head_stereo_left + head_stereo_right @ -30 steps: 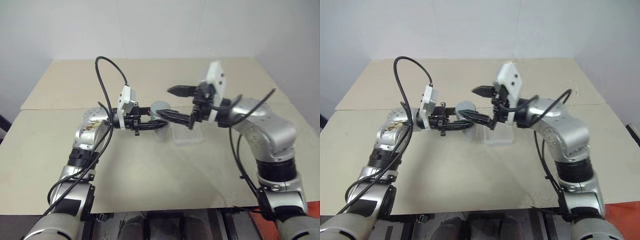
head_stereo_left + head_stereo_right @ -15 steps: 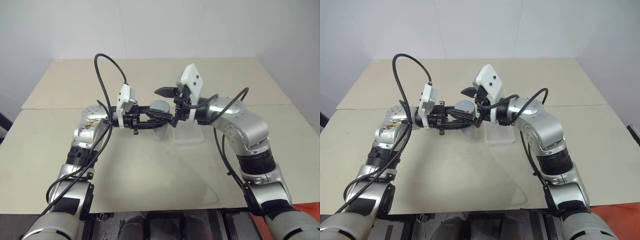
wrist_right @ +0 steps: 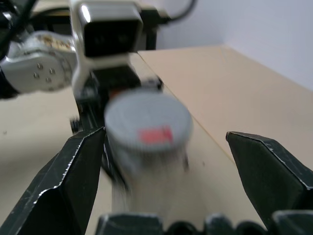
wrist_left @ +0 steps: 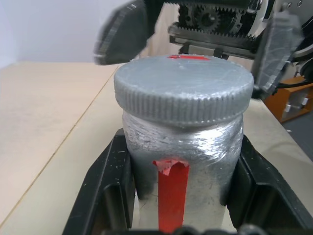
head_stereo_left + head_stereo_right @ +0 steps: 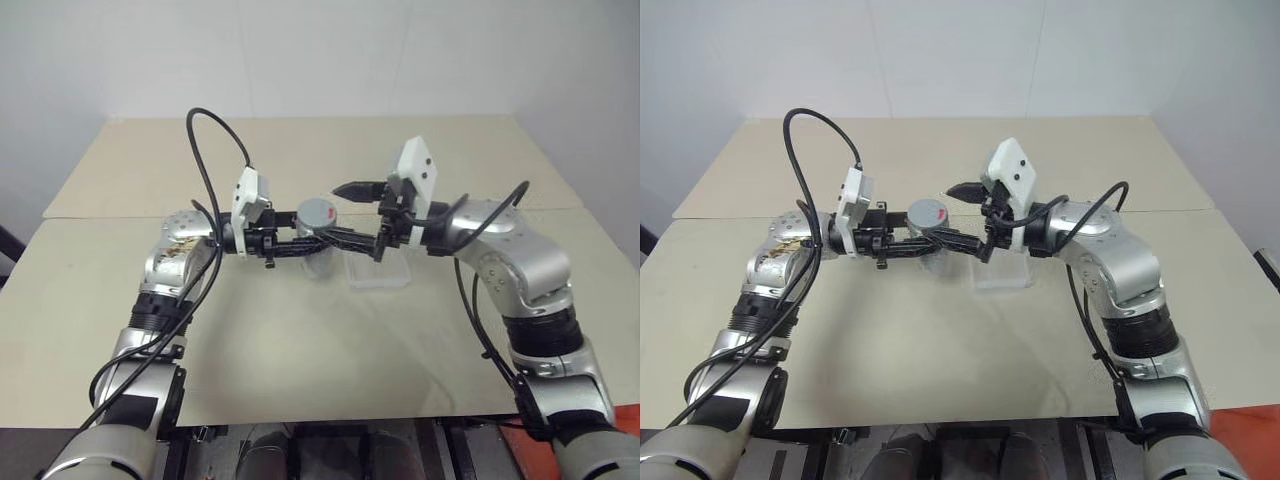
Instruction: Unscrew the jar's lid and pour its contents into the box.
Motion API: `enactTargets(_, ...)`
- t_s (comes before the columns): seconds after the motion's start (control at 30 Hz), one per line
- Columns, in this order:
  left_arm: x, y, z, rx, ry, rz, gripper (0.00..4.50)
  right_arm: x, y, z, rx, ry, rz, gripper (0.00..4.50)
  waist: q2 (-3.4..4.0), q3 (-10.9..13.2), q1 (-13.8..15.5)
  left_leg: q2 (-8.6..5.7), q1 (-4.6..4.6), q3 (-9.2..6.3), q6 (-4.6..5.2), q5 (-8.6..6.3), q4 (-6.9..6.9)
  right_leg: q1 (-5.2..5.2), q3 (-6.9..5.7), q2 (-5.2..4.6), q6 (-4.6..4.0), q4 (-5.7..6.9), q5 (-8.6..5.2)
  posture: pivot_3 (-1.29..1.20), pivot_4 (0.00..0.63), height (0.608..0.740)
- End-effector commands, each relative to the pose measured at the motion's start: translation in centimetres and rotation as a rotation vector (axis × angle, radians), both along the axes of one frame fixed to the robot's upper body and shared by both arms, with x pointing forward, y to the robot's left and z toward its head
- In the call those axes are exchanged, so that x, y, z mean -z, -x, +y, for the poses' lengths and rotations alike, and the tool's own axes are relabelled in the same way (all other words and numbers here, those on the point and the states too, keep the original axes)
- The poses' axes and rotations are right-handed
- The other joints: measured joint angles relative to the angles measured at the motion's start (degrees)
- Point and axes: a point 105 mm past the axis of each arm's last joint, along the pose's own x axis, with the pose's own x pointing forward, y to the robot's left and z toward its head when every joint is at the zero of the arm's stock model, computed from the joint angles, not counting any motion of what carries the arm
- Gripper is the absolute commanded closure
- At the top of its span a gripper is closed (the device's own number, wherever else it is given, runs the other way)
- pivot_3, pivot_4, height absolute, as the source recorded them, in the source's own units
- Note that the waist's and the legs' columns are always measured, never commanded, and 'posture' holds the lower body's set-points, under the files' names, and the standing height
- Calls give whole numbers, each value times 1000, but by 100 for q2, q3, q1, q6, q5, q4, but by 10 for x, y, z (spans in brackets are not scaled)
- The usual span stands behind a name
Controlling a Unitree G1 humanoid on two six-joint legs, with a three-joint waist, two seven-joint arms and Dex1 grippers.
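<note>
Right gripper point(image 5: 352, 210) backed off; silvery, red-striped jar point(image 4: 182, 166) seemingly still lidded.

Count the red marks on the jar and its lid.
2. One red stripe runs vertically down the side of the jar, between the left gripper fingers that clamp it. One red patch sits on top of the lid. The jar's far side is hidden.

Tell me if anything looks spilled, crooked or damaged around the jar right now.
Nothing stands out. The jar sits upright in the shut left gripper, its lid on and level. The right gripper is open beside the lid. The box lies flat on the table, with nothing spilled.
</note>
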Motion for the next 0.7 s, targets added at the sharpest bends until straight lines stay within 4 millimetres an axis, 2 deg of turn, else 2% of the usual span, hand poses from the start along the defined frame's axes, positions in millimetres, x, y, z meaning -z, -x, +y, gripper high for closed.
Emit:
enactTargets(0.03, -10, 10, -2, 54, 10, -54, 2489, -23, -4, -32, 93, -61, -70, 24, 0, 0, 32, 2, -2, 0, 0, 0, 0, -1, 0, -3, 0, -2, 0, 0, 150, 740)
enactTargets(0.23, -9, 10, 1, 51, 4, -48, 2489, -25, 7, -34, 30, -65, -82, 24, 0, 0, -31, 3, 5, 6, 0, 0, -5, -1, 4, 5, 0, -1, 0, 0, 150, 740)
enactTargets(0.47, -9, 9, -3, 54, 10, -43, 2489, -33, 34, 5, -236, -120, -56, 24, 0, 0, -18, 3, 4, 4, 0, 0, -4, -1, 5, 4, 0, -1, 0, 0, 150, 740)
enactTargets(0.7, -9, 10, -3, 66, 6, -47, 2489, -27, 24, 42, -280, -104, -40, 24, 0, 0, -23, 2, 6, 4, 0, 0, -3, -1, 4, 4, 0, 2, 0, 0, 150, 740)
